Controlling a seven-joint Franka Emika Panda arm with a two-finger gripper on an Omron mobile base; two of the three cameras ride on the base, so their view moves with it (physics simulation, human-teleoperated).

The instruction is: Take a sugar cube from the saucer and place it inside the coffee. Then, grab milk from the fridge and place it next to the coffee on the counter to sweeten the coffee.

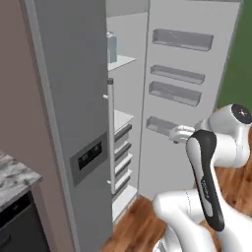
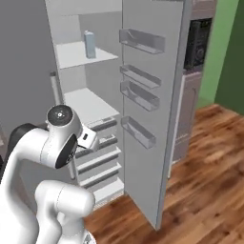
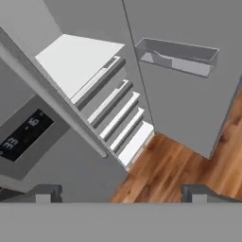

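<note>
Spread wide and empty, the claw (image 3: 121, 193) faces the fridge (image 1: 74, 98), whose door (image 2: 152, 105) stands open so the arm can reach in. Milk (image 2: 89, 44) waits upright on the upper shelf (image 2: 78, 55), well above the claw.

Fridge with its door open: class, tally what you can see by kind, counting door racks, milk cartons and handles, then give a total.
Door racks: 4
Milk carton on the upper shelf: 1
Long bar handles on the fridge: 2
Total: 7
</note>
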